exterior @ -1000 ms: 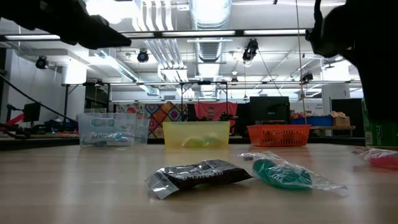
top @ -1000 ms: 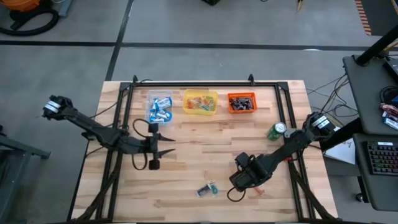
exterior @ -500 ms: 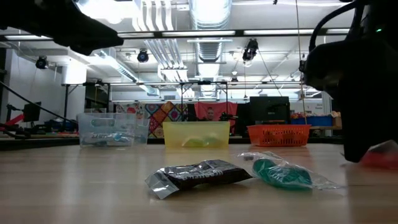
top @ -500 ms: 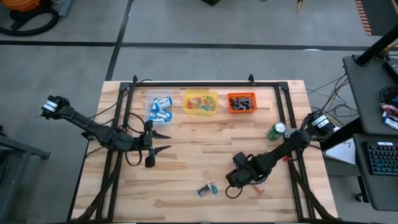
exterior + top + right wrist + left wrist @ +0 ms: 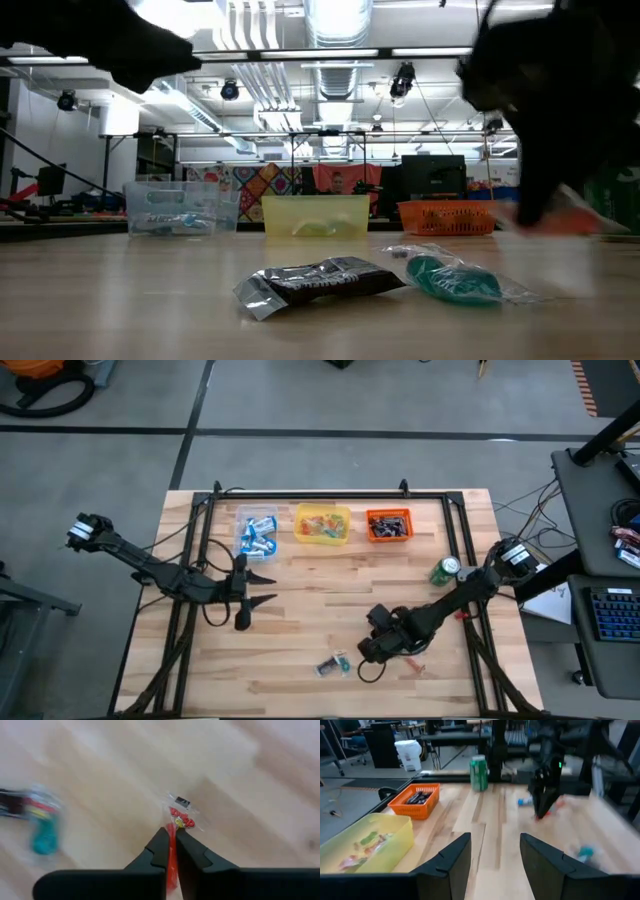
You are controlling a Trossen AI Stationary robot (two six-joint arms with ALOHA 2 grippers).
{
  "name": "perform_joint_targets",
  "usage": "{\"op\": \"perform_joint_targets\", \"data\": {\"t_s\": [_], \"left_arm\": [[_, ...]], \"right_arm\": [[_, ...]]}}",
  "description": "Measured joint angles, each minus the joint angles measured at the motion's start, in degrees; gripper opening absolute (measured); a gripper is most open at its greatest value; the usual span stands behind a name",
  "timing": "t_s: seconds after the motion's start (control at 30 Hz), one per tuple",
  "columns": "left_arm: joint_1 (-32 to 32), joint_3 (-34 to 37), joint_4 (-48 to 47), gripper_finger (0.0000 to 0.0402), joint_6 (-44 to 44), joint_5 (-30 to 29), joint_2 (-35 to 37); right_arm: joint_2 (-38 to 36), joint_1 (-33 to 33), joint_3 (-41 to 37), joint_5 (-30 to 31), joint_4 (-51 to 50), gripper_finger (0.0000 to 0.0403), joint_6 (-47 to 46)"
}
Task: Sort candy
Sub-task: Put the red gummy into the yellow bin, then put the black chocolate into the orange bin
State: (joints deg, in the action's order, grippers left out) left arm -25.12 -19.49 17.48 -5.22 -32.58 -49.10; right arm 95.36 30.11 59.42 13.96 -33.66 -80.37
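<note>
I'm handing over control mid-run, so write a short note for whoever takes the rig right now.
Right gripper: shut on a red wrapped candy, near the table's front right.
Left gripper: open, empty, hovering below the clear tub of blue-and-white candies.
Done: yellow tub and orange tub also hold sorted candy.
Left: bin the red one; a dark brown wrapped candy and a teal wrapped candy lie at the front centre. The green can is not candy.

A red-wrapped candy (image 5: pixel 177 822) hangs pinched in the right tool (image 5: pixel 170 842), while a dark brown sweet (image 5: pixel 320 283) and a green sweet (image 5: pixel 455 280) lie side by side on the bench (image 5: pixel 120 300).
</note>
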Motion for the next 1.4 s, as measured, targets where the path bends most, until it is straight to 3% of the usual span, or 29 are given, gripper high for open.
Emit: {"op": "perform_joint_targets", "data": {"t_s": [0.2, 0.37, 0.43, 0.53, 0.7, 0.87, 1.0, 1.4], "left_arm": [[0.0, 0.04, 6.55, 0.0153, -4.84, -0.06, -0.03], [0.0, 0.09, 8.49, 0.0153, -5.91, -0.04, -0.09], [0.0, 0.09, 8.82, 0.0153, -6.22, -0.05, -0.18], [0.0, 0.09, 8.73, 0.0153, -7.0, -0.04, -0.26], [0.0, 0.11, 8.81, 0.0153, -7.67, -0.04, -0.6], [0.0, 0.11, 8.65, 0.0153, -7.65, -1.71, -1.26], [0.11, 0.11, 8.5, 0.0153, -7.56, -3.14, -1.77], [0.11, 0.13, 8.06, 0.0153, -7.34, -3.52, -2.67]], "right_arm": [[-0.87, -4.19, 5.91, 9.45, 0.18, 0.0009, 15.22], [-0.98, -11.36, 9.56, 16.88, 5.34, 0.0009, 35.48], [-0.98, -15.26, 9.72, 16.05, 10.61, 0.0009, 44.98], [-0.98, -22.26, 9.58, 9.69, 19.09, 0.0009, 57.95], [-0.55, -33.62, 8.7, 5.22, 32.75, 0.0009, 70.3], [1.26, -42.69, 7.38, 5.27, 42.74, 0.0009, 70.83], [3.51, -46.81, 6.93, 2.65, 44.2, 0.0017, 70.11], [7.18, -49.28, 6.83, 0.93, 44.65, 0.0082, 67.77]]}}
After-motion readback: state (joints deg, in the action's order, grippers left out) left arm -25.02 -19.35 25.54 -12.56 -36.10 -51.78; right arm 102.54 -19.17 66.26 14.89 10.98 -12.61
